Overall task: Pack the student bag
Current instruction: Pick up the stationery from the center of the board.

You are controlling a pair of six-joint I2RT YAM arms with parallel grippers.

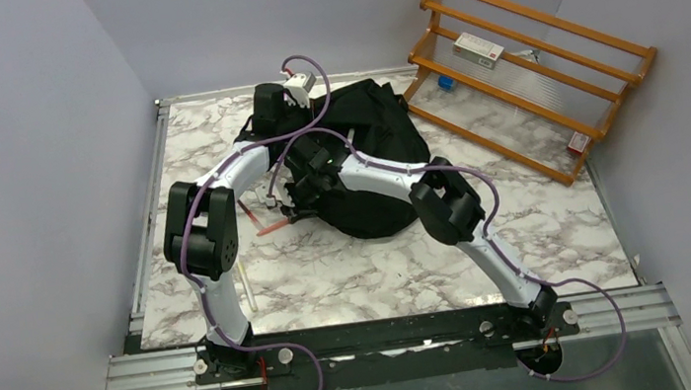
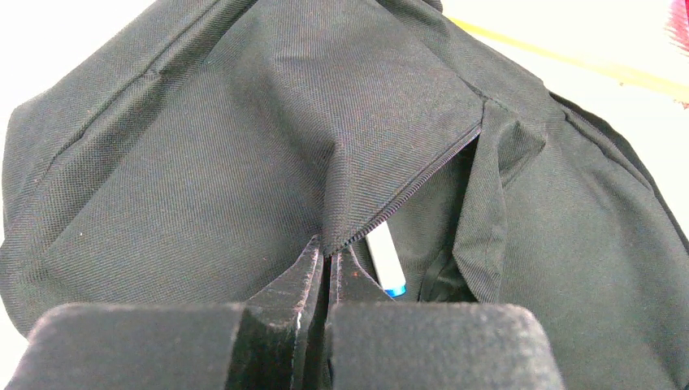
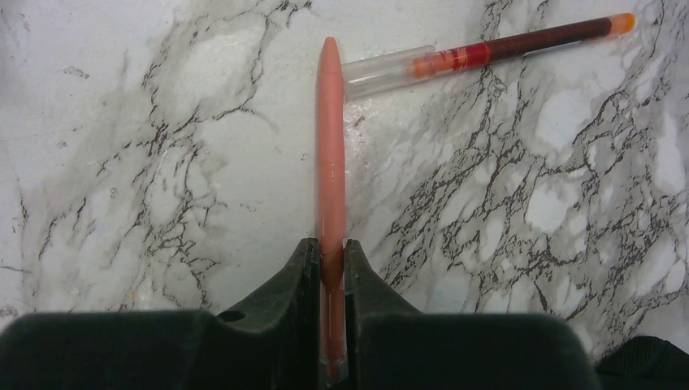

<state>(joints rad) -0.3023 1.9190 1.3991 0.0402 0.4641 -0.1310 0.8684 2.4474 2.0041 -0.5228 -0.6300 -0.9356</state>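
Note:
The student bag [image 1: 371, 147] lies black and slumped at the back middle of the marble table. My left gripper [image 2: 329, 252] is shut on the zipper edge of the student bag [image 2: 203, 162], holding the flap up. A white pen with a blue end [image 2: 387, 264] shows inside the opening. Just left of the bag, my right gripper [image 3: 331, 244] is low over the table and shut on a salmon-red pen [image 3: 330, 146], which points away from the jaws. In the top view that pen [image 1: 271, 229] pokes out left of the right gripper [image 1: 292, 210].
A dark red pen with a clear cap and orange end [image 3: 487, 53] lies on the marble just beyond the held pen's tip. A white stick-like pen [image 1: 246, 287] lies near the left arm. An orange wooden rack [image 1: 524, 64] with small boxes stands at the back right.

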